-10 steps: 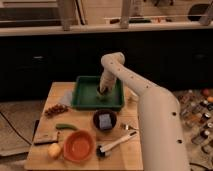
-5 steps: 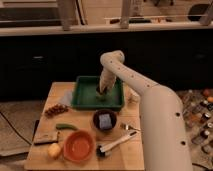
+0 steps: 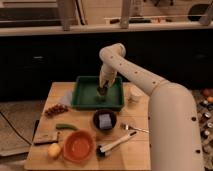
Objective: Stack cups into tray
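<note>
The dark-green tray [image 3: 82, 100] lies at the back middle of the wooden table. My gripper [image 3: 102, 91] reaches down over the tray from the right, above its floor near the middle. A small dark round shape sits at the gripper's tip and looks like the olive-brown cup [image 3: 101, 95]. The gripper does not hold it. The cream-white cup [image 3: 134, 94] stands on the table just right of the tray, outside it.
A dark bowl with a blue square [image 3: 105, 120] stands in front of the tray. The orange bowl [image 3: 79, 145], a yellow fruit [image 3: 54, 149], a white-handled brush [image 3: 114, 145], a fork [image 3: 135, 128], grapes [image 3: 56, 109] and a green pod [image 3: 66, 127] lie nearer the front.
The gripper has stayed over the tray and has risen. Nothing else on the table has moved.
</note>
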Controlling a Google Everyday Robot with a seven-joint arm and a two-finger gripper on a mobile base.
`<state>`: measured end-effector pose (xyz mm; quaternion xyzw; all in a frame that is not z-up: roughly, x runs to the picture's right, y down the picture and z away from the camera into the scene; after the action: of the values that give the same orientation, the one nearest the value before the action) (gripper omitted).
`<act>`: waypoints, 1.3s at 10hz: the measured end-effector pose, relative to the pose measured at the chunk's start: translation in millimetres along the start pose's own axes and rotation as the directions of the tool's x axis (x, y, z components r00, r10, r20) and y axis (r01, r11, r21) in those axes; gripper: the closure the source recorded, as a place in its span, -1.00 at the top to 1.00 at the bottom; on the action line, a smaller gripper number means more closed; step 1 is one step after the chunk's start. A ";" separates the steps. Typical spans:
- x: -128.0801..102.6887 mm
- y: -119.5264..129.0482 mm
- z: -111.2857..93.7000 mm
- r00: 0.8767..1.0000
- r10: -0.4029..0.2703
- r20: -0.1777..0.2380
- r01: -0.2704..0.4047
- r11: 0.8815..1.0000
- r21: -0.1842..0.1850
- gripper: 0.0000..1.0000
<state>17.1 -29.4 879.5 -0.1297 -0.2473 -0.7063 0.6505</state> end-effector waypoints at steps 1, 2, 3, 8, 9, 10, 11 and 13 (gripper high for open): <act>2.2 -0.4 -5.1 1.000 -0.003 -0.013 0.003 1.000 -0.004 0.49; 5.3 -0.1 -9.1 1.000 -0.001 -0.027 0.001 1.000 -0.008 0.59; 7.9 0.6 -11.7 0.999 0.002 -0.037 -0.003 1.000 -0.010 0.60; 23.8 3.2 -23.3 0.996 0.020 -0.092 -0.021 1.000 -0.011 0.60; 24.6 4.0 -24.1 0.995 0.023 -0.097 -0.024 1.000 -0.011 0.60; 24.6 4.2 -24.1 0.995 0.023 -0.097 -0.024 1.000 -0.012 0.60; 24.7 4.0 -24.1 0.995 0.023 -0.097 -0.024 1.000 -0.012 0.60; 24.6 4.0 -24.1 0.995 0.023 -0.097 -0.024 1.000 -0.012 0.60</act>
<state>21.5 -63.1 872.4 -0.1025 -0.2093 -0.7057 0.6691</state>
